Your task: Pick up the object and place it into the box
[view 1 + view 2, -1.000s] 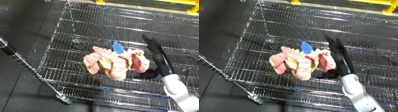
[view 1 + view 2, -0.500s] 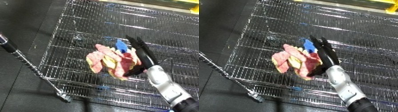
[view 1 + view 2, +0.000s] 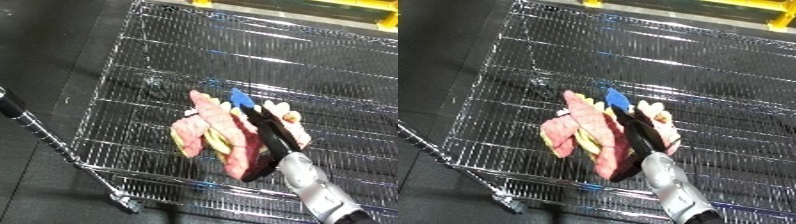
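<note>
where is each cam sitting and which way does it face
Left eye view: on the robot's head, looking down at the pink plush toy on the wire shelf; the right hand and silver forearm enter from the lower right.
Right eye view: the head's other eye, facing down likewise; the same forearm shows.
Shared: both show toy, shelf and right hand, with everything sitting slightly further left in the right eye view.

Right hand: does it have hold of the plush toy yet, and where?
The right hand lies across the pink plush toy's middle on the wire shelf; whether its fingers have closed on it cannot be told.
</note>
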Robot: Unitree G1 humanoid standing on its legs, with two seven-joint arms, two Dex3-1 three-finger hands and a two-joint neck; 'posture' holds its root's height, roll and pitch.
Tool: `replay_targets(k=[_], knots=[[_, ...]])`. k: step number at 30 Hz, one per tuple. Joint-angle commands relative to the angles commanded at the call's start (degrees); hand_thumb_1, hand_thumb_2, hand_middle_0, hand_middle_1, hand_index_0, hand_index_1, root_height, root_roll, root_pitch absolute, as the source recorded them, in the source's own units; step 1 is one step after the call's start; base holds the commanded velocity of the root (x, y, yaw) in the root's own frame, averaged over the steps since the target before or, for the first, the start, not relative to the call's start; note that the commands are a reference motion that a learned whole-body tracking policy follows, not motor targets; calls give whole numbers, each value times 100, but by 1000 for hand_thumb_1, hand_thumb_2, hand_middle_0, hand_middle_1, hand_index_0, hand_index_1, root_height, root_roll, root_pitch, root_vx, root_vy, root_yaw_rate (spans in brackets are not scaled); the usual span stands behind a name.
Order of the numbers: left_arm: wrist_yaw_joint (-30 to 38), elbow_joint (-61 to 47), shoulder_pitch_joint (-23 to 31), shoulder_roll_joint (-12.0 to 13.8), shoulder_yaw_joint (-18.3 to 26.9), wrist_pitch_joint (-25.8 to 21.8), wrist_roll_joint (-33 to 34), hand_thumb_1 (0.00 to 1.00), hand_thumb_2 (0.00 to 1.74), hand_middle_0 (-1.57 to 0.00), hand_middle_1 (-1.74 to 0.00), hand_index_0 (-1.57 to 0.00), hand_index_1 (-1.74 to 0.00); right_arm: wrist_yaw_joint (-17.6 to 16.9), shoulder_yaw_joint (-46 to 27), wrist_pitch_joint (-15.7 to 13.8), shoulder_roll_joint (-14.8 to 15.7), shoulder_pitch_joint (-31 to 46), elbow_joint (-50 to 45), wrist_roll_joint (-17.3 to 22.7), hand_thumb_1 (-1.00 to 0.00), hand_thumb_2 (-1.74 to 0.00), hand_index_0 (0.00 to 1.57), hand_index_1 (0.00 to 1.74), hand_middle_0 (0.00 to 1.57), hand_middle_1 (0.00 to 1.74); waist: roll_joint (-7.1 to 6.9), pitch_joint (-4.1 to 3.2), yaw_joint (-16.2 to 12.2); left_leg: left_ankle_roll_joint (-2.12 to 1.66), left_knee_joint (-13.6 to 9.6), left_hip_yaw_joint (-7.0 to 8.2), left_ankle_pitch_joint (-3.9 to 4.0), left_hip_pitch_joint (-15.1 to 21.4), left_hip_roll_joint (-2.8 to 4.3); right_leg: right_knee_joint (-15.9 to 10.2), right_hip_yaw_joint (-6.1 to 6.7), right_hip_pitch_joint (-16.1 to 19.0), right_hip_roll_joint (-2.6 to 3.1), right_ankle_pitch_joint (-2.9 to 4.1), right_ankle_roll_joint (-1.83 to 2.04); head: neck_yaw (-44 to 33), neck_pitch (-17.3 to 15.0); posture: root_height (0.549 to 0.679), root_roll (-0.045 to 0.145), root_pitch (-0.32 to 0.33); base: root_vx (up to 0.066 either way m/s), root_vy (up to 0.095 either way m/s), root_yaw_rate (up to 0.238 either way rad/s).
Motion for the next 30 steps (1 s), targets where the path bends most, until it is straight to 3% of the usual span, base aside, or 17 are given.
replay_targets(k=[4,11,24,30], knots=[[-1,-10,19,-36,33,10,-9,1000,1740,-1570,-1740,-1570,-1740,48,-101,66,110,128,225,17,0,0,0,0,0,0,-7,0,-19,-11,-35,13,10,23,17,-27,0,16,10,3,-2,-20,-15,618,21,17,-5,11,-21],[-60,-31,84,-75,58,5,-87,1000,1740,-1570,-1740,-1570,-1740,141,-223,143,188,284,443,204,-350,-609,549,609,549,609,-10,0,-27,-22,-123,22,40,94,36,-81,-6,71,15,3,-1,-27,-52,619,21,13,-10,1,-2],[-197,36,60,-17,-34,-3,-154,1000,1740,-1570,-1740,-1570,-1740,77,-278,76,63,309,287,446,-1000,-1740,1570,1740,1570,1740,-13,0,-14,-36,-137,18,81,178,50,-65,-25,143,-17,34,11,49,-134,618,23,-10,-16,-6,6],[-203,123,-5,-33,-57,1,-154,1000,1740,-1570,-1740,-1570,-1740,-21,-389,39,-21,322,189,585,-1000,-1740,1570,1740,1570,1740,-28,0,-45,-35,-146,26,93,247,71,-47,-30,203,-30,48,16,81,-210,617,25,-25,-21,-15,-6]])
